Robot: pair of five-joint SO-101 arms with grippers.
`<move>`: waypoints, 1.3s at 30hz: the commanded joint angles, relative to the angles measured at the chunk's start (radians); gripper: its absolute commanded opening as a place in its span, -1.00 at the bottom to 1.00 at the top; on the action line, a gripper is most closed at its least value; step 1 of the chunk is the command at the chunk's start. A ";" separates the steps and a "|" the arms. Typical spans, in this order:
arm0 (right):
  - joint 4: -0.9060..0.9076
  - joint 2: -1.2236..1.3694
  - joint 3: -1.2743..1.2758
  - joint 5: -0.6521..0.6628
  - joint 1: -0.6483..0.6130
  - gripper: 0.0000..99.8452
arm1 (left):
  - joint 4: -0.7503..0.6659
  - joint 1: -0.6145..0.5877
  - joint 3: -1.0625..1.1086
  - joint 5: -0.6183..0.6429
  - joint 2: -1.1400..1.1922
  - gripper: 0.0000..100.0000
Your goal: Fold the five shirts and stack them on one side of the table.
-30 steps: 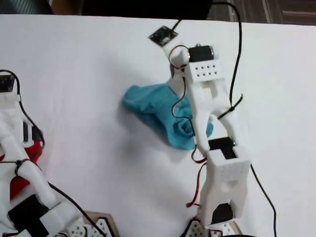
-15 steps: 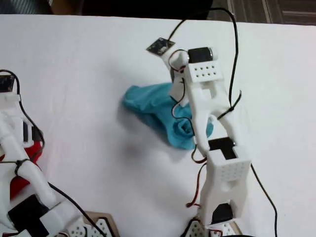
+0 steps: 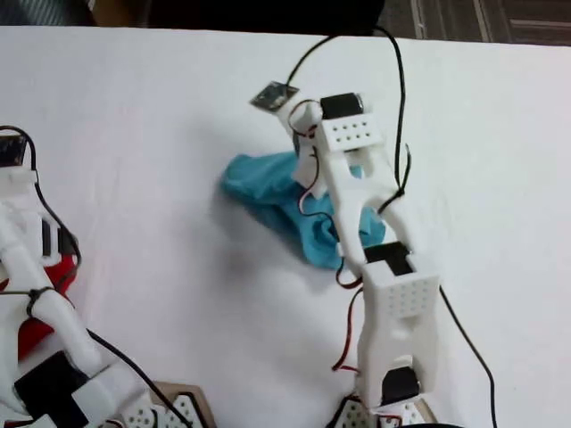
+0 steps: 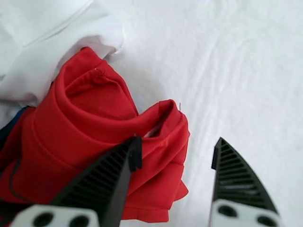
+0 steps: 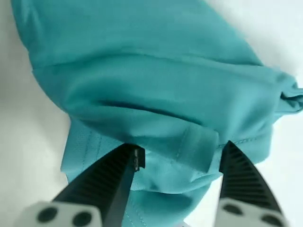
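Teal shirt (image 3: 268,189): lies unfolded near the middle of the surface (image 3: 134,107), bunched into a loose heap. A stitched hem runs across it in the right wrist view.
Right hand (image 5: 182,152): poised low over the teal shirt with its fingers spread wide. A fold of the hem lies between them, and nothing is gripped.
Left hand (image 4: 176,149): spread open and carrying nothing. One finger is above the edge of the red shirt (image 4: 94,137), the other above bare surface.
Red shirt: rumpled at the left side of the surface beside the left arm, touching a white cloth (image 4: 47,38) (probably another shirt).
Stage of task: judged early, since neither the teal nor the red shirt is folded.
Handling: the fabric looks like a thin knit, light and limp. It should drape and sag from any one point rather than keep its shape. It is not fragile, but it will likely slide and bunch if dragged across the smooth surface.
Where to take hold: the hem or a shoulder seam, where doubled cloth gives the fingers a firmer bite. A pinch at the edge should let the shirt open out flat (a grab into the middle of the heap would likely lift several layers together).
Risk: a shallow pinch may slip off the thin cloth as it is lifted.
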 commanded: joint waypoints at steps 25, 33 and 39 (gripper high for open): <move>0.027 -0.007 -0.146 0.003 -0.018 -0.96 | -0.014 0.000 -0.010 -0.008 -0.046 -0.47; 0.067 -0.005 -0.261 0.003 -0.018 -0.96 | -0.015 0.000 -0.007 -0.008 -0.046 -0.47; 0.085 0.004 -0.253 0.005 -0.005 -0.95 | -0.014 0.000 -0.010 -0.008 -0.046 -0.47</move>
